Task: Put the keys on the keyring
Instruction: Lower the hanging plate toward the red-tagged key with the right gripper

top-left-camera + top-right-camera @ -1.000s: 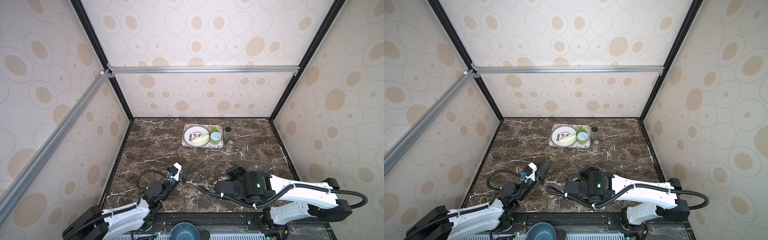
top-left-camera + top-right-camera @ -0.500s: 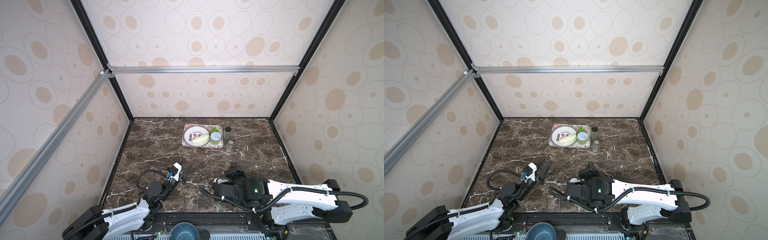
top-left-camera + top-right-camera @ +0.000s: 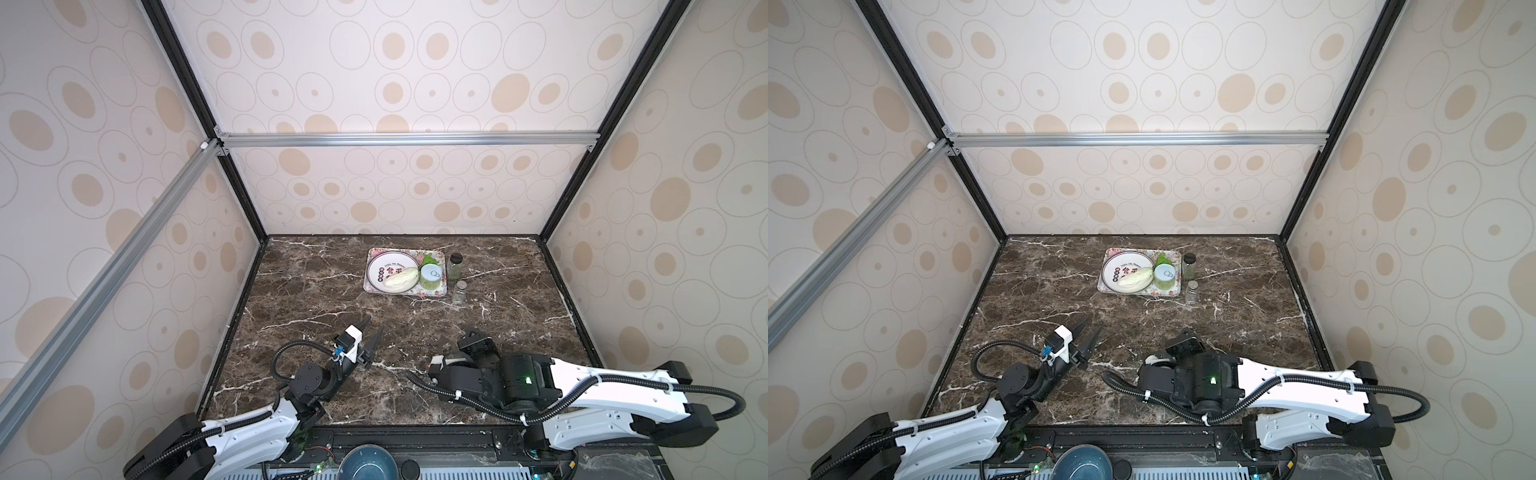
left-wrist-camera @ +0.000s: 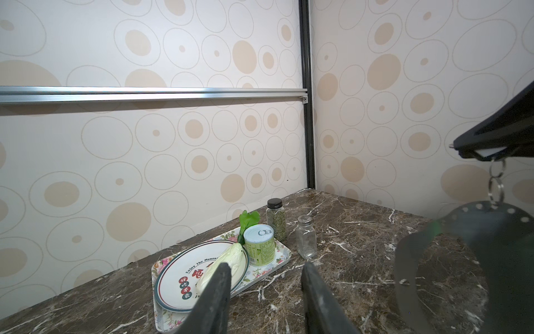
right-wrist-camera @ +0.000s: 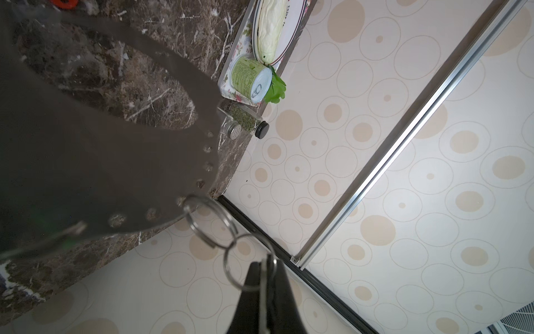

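Marble tabletop [image 3: 316, 291] behind, we find the right gripper [image 5: 265, 270] clamped on a split-ring chain [image 5: 213, 222], the keyring [image 5: 86, 173] hanging from it at left of frame. Its wrist has rolled slightly this past second; left gripper [image 4: 265, 277] stands open and empty, red-tagged key [image 5: 62, 2] upper left looks unattached.

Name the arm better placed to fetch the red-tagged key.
Left, probably: the left claw is open and empty, while the right claw is shut on the ring chain carrying the keyring.

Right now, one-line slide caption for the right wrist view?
Right gripper shut on a small metal ring chained to a rim hole of the grey keyring, dangling over the marble table.
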